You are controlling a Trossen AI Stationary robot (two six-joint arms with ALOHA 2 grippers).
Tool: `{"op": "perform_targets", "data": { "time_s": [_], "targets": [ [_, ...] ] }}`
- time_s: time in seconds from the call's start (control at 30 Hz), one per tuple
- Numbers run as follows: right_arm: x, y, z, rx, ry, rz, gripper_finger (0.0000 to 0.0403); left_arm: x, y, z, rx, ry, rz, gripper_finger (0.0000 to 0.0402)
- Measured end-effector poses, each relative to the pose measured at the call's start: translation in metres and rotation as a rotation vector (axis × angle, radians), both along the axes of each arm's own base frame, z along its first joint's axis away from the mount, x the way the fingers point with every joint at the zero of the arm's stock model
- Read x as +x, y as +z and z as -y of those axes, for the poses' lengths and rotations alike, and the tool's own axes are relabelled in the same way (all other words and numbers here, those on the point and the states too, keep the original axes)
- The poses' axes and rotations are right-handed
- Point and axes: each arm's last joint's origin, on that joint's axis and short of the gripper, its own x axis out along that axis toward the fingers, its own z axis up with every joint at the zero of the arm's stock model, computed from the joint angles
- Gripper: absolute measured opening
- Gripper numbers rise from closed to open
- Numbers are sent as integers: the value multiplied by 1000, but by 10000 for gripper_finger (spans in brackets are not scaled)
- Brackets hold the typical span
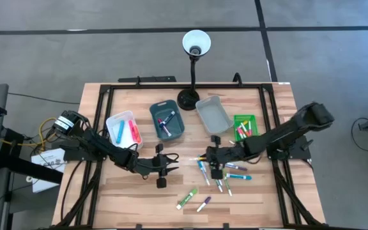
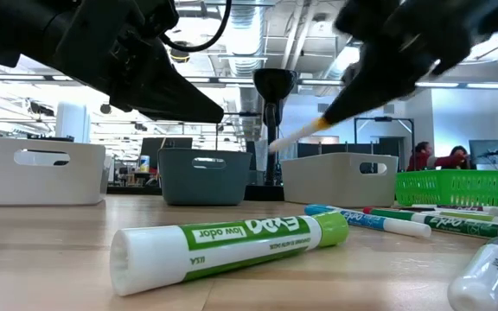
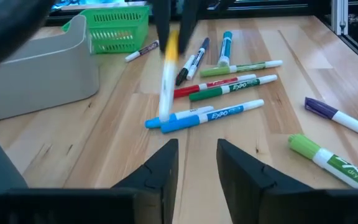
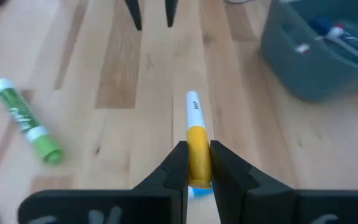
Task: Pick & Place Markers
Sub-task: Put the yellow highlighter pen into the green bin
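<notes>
A green-capped marker [image 2: 232,244] lies nearest, toward the table's [image 1: 126,198] front edge. Mid-table, the right gripper [image 4: 197,163] pinches an orange-capped marker [image 4: 196,140] above the wood; the left gripper [image 3: 197,163], empty, fingers parted, faces it near loose markers [image 3: 219,93].

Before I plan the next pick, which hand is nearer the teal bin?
Left. The left hand sits open just below the teal bin; the right hand, gripping a yellow marker, is farther off.
</notes>
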Motion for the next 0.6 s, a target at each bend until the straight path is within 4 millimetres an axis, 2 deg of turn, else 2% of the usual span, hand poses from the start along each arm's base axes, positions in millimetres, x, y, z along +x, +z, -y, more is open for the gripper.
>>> {"op": "perform_targets", "data": {
  "time_s": [0.17,0.3,0.47,0.6],
  "targets": [
    [-45,33,5,-66,-103,-69,41,0,0,0,-36,13,3,106],
    [-83,49,19,-129,-371,-79,44,0,0,0,-42,16,3,106],
    [-120,49,35,-108,-722,-113,40,0,0,0,-46,17,4,106],
    [-136,38,43,-86,-920,-162,46,0,0,0,-67,25,5,106]
  ]
}}
